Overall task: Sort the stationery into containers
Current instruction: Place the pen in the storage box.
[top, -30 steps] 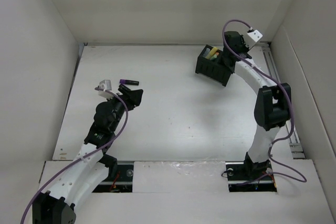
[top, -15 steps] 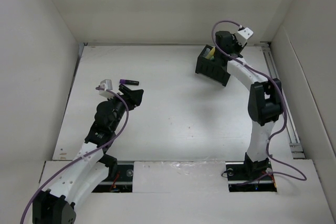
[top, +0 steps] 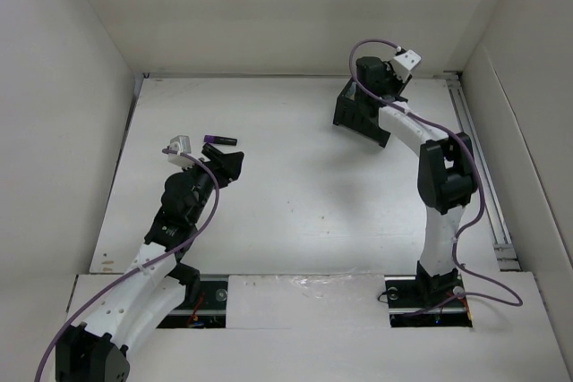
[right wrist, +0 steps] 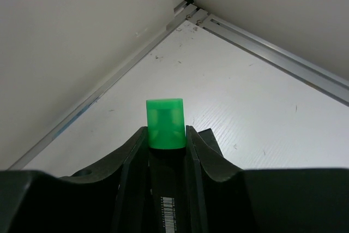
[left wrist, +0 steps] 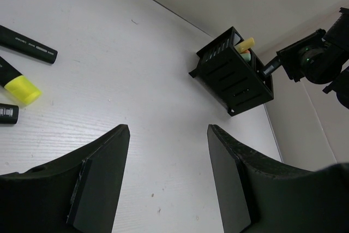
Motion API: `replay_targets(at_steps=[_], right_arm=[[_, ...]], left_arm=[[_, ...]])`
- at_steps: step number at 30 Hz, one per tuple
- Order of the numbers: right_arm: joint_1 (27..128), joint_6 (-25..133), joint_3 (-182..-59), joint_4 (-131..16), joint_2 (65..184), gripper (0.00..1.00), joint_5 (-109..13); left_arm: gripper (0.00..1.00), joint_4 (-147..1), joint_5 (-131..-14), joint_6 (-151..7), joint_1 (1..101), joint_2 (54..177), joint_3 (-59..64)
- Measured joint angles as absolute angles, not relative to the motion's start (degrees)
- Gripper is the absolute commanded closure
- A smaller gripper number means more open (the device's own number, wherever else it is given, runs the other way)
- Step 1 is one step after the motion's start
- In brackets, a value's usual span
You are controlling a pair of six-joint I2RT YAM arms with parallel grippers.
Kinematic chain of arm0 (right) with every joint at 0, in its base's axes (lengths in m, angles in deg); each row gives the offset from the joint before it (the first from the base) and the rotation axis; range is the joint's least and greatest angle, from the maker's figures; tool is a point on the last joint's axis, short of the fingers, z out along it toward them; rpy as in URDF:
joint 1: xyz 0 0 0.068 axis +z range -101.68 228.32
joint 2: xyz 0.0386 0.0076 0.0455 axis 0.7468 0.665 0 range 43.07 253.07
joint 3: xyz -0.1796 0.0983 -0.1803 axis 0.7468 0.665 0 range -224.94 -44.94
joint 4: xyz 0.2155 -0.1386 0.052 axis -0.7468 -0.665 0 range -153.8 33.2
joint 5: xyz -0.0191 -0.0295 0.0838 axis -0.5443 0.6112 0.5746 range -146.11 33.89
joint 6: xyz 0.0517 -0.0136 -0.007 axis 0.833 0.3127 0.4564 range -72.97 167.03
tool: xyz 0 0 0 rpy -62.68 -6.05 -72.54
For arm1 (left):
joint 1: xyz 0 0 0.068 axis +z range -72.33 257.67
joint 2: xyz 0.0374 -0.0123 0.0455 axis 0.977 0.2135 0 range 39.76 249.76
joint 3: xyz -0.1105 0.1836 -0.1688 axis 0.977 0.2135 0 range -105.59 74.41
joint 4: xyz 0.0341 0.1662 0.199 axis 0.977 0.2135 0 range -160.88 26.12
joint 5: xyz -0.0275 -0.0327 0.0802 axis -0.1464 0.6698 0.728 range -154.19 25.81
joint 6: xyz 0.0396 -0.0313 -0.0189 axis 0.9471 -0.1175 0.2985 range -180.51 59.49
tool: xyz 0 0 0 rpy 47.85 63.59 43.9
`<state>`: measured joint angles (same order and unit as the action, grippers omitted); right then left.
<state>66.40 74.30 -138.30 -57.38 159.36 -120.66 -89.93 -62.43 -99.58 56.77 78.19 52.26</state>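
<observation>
My right gripper (right wrist: 165, 137) is shut on a green-capped highlighter (right wrist: 165, 123) with a black barrel. In the top view the right gripper (top: 363, 87) hangs just over the black organiser box (top: 358, 118) at the back right. The left wrist view shows the box (left wrist: 232, 75) with a yellow pen (left wrist: 245, 43) sticking out. My left gripper (top: 229, 165) is open and empty, low over the table; in its own view (left wrist: 168, 130) nothing lies between the fingers. A purple-capped black marker (top: 219, 140) lies just beyond it. A black marker (left wrist: 30, 46) and a yellow highlighter (left wrist: 20, 88) lie left.
White walls close in the table (top: 295, 194) on the left, back and right. A metal rail (right wrist: 272, 53) runs along the right wall near the box. Another black pen end (left wrist: 7, 112) shows at the left edge of the left wrist view.
My right arm has swung left and come over the organiser box with the green highlighter in its jaws, now covering the pens in the box. The left arm has not moved.
</observation>
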Motion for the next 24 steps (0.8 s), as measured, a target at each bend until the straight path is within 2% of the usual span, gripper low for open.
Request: replay_targets(at_steps=[6, 9, 13, 14, 18, 24], right_arm=[[66.38, 73.07, -138.30, -56.68, 159.58, 0.83, -121.91], [66.34, 72.33, -138.30, -56.18, 159.95, 0.78, -122.59], [66.36, 72.16, -138.09, -56.05, 160.87, 0.64, -123.18], [66.36, 72.13, -138.04, -56.07, 160.98, 0.54, -123.15], [66.71, 72.53, -137.65, -55.94, 161.09, 0.39, -123.20], [69.35, 73.62, -134.02, -56.13, 157.02, 0.36, -121.60]], left_arm=[[0.44, -89.93, -62.43, -99.58, 56.77, 78.19, 52.26], [0.44, -89.93, -62.25, -99.58, 56.77, 78.22, 52.26], [0.44, -89.93, -62.25, -99.58, 56.77, 78.19, 52.26], [0.44, -89.93, -62.19, -99.58, 56.77, 78.19, 52.26], [0.44, -89.93, -62.10, -99.58, 56.77, 78.22, 52.26], [0.44, -89.93, -60.90, -99.58, 56.77, 78.46, 52.23]])
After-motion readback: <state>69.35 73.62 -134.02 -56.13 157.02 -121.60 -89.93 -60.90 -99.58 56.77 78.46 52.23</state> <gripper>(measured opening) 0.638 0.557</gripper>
